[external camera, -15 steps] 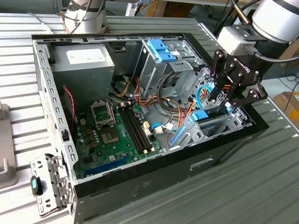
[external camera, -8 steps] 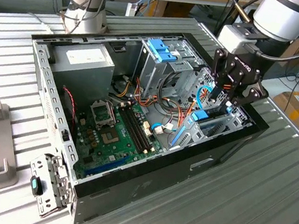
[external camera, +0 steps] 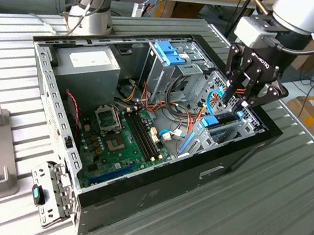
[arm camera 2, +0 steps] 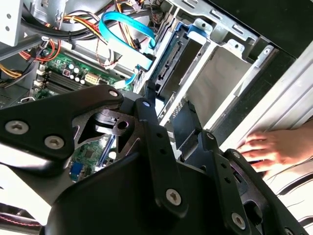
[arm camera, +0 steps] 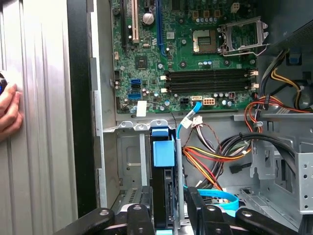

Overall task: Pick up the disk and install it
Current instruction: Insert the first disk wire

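Currently the disk (arm camera: 163, 152) is seen standing on edge in a slot of the metal drive bay (arm camera: 128, 161). The bay is set in a corner of the open computer case (external camera: 151, 195), on the exterior view's right. The disk's light-blue carrier tab is pointed towards the motherboard (arm camera: 186, 63). The gripper (arm camera: 168, 208) is held over the bay, and its fingers (arm camera: 141, 215) are part open above the disk, so the claw is not yet clamped on it. A light-blue cable (arm camera: 188, 119) is seen just beside the disk, with bundled wires (arm camera: 220, 152) near it. A person's hand (arm camera: 7, 115) is laid on the ribbed table (external camera: 259, 227) just outside the case wall.
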`<state>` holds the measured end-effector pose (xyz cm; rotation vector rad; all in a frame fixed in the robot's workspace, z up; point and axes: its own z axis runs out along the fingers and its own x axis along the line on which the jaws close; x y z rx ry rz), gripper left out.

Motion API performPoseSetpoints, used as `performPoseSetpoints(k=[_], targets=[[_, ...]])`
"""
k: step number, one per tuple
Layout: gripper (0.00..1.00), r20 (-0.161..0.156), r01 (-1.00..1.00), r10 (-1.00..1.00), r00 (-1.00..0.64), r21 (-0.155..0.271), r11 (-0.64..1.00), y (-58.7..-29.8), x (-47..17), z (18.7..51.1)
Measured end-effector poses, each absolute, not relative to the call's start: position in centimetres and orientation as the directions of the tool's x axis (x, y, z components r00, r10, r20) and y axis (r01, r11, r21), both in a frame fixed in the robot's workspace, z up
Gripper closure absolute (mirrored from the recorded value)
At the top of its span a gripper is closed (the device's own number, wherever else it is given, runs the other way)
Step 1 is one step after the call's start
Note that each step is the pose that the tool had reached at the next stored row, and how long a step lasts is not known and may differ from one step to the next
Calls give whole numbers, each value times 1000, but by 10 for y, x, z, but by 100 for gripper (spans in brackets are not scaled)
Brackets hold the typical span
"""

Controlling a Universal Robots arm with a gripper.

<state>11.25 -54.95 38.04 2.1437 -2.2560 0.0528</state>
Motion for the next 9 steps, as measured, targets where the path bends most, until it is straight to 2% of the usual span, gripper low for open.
performPoseSetpoints(k=[9], targets=[[58,45,-999,-998,-51,-5,51,-549,112,383]])
